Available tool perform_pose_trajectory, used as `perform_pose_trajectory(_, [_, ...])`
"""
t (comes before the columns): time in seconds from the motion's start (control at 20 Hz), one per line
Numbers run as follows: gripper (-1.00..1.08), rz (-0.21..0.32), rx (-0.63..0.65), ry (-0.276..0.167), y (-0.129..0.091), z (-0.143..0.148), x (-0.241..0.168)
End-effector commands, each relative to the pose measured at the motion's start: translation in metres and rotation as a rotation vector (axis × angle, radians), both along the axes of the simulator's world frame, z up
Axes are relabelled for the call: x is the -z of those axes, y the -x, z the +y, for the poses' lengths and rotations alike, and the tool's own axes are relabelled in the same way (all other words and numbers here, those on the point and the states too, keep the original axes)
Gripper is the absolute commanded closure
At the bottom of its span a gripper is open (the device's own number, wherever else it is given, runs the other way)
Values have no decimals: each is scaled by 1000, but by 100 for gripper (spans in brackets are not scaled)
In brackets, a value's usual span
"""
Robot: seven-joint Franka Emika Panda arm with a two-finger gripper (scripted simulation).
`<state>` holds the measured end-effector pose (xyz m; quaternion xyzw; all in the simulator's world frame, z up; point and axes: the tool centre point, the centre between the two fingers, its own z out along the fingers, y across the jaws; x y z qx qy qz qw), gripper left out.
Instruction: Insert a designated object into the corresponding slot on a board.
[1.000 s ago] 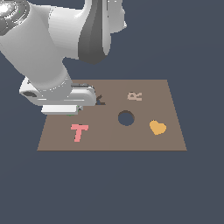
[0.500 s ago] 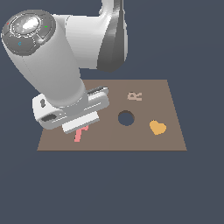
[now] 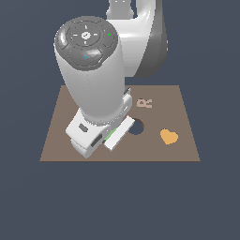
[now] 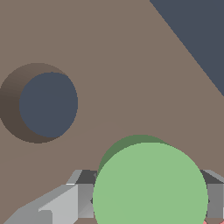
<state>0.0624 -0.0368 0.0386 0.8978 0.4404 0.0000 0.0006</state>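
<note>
The tool [image 4: 149, 205] pinches the green disc [image 4: 149, 186] between its grey fingers [image 4: 85, 199], which press on the disc's two opposite sides. In the wrist view the disc stands out against the brown board [image 4: 113, 65], and its own side shows as a darker green crescent.

The round hole [image 4: 46, 104] lies near the tool but apart from it, with a strip of bare board between the disc's edge and the hole's rim. The hole's inner wall shows as a darker crescent on one side. Beyond the disc, the board's straight edge runs diagonally, with dark floor past it.

In the exterior view the tool hides most of the disc; only a sliver of green shows at its tip. The hole [image 3: 137, 128] peeks out right beside the tool, toward the exterior view's right. Further that way sit an orange heart [image 3: 168, 136] and, behind the hole, a pale letter R [image 3: 144, 102]. The board [image 3: 187, 150] is bare around the heart, out to its near edge.
</note>
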Motion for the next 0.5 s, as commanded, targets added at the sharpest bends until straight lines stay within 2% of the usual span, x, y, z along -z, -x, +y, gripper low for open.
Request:
perform_pose_trajectory(0.0, [108,-1,-119,0,0,18,-1])
perform_pose_trajectory(0.45, [108,0,-445,0,13,66,-2])
